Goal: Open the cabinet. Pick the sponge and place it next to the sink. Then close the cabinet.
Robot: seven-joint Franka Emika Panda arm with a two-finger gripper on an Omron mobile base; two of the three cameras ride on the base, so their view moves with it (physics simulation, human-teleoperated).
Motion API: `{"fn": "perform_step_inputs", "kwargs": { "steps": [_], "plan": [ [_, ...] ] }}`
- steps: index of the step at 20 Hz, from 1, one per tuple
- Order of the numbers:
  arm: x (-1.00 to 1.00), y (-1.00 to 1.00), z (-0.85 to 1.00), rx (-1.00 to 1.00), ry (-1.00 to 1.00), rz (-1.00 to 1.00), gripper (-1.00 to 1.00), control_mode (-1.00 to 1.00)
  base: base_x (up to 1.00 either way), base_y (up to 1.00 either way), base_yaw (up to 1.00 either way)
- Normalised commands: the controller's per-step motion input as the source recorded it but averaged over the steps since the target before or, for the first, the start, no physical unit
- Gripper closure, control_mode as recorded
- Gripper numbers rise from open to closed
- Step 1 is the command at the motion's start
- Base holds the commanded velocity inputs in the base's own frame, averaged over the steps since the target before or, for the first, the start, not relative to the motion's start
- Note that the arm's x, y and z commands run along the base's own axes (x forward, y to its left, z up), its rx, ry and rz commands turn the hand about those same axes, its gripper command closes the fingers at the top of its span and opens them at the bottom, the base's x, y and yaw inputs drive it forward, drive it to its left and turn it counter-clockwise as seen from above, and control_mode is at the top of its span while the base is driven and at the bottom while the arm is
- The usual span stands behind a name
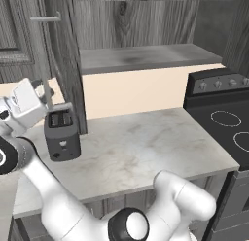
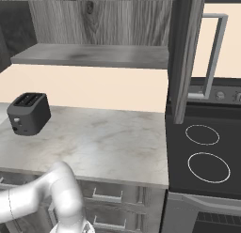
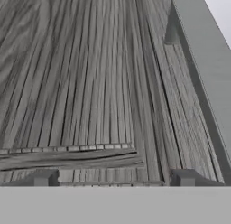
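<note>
The cabinet stands open, its bare shelf showing. Its left door is swung out toward me, and its silver bar handle runs down just beside my gripper. In the hand view my gripper is open, close to the door's wood-grain face, with the handle off to the right and nothing between the fingertips. The right door also hangs open, and its handle is in front of the stove. The sponge and the sink are out of view.
A black toaster sits on the marble counter right below the open left door. A black stove adjoins the counter on the right. A neighbouring grey cabinet door is at the far left.
</note>
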Motion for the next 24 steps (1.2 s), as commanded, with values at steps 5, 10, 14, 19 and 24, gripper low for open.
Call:
{"fn": "perform_step_inputs", "kwargs": {
  "steps": [5, 10, 14, 19, 24],
  "plan": [
    [0.0, -1.0, 0.36, 0.18, 0.0, 0.0, -1.0, -1.0, 0.0, 0.0, 0.0],
    [0.05, -0.97, 0.41, 0.07, 0.0, 0.01, -1.0, -1.0, 0.0, 0.0, 0.0],
    [0.13, -0.9, 0.18, 0.0, 0.05, 0.16, -1.0, -1.0, 0.0, 0.0, 0.0],
    [0.12, -0.79, 0.02, 0.0, 0.02, 0.3, -1.0, -1.0, 0.0, 0.0, 0.0],
    [0.01, -0.68, 0.0, 0.01, 0.0, 0.35, -1.0, -1.0, 0.0, 0.0, 0.0]
  ]
}}
